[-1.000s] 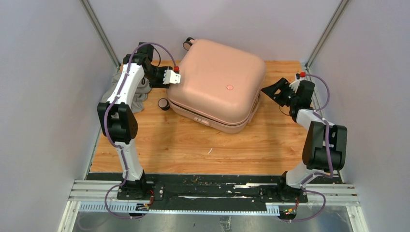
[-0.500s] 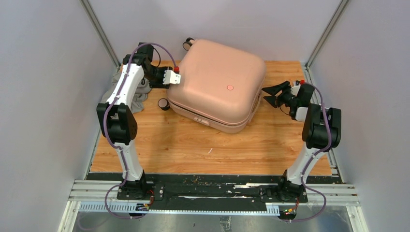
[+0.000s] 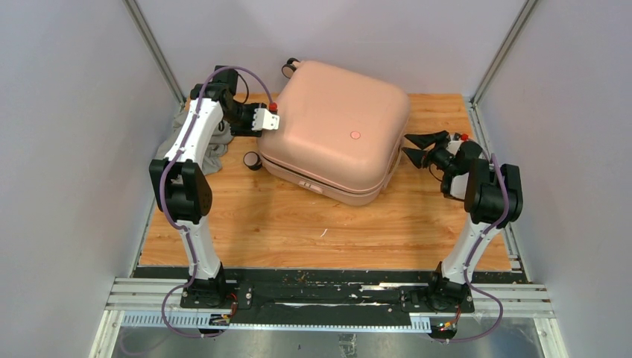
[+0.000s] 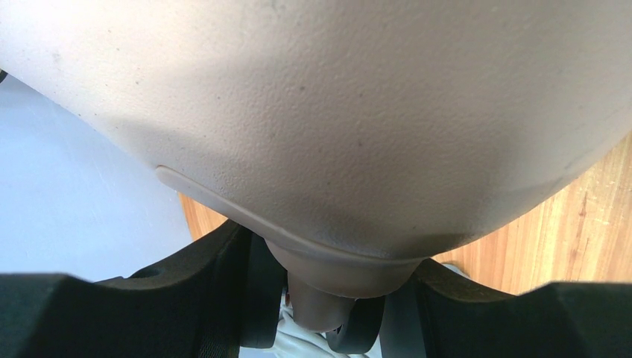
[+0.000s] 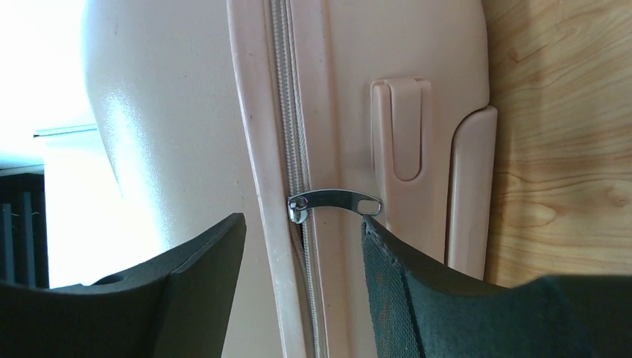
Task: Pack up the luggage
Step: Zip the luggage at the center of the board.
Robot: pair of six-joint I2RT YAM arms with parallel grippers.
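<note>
The luggage (image 3: 335, 127) is a pale pink hard-shell suitcase lying shut on the wooden table, with a round dot (image 3: 355, 135) on top. My left gripper (image 3: 262, 119) is at its left corner. In the left wrist view the fingers (image 4: 223, 291) press on either side of the pink wheel mount (image 4: 339, 280) under the shell (image 4: 335, 112). My right gripper (image 3: 412, 148) is open at the suitcase's right side. In the right wrist view its jaws (image 5: 302, 224) straddle the zip line (image 5: 287, 97), and the silver zip pull (image 5: 335, 202) lies just past the fingertips, touching the right one.
A grey cloth (image 3: 217, 140) lies at the table's left edge behind my left arm. Black wheels show at the suitcase's left side (image 3: 252, 159) and back corner (image 3: 289, 68). A pink handle recess (image 5: 402, 127) sits beside the zip. Walls close in on three sides.
My right arm has folded in and its gripper has turned and moved nearer and closer to the suitcase's right side. The left arm and the suitcase have not moved.
</note>
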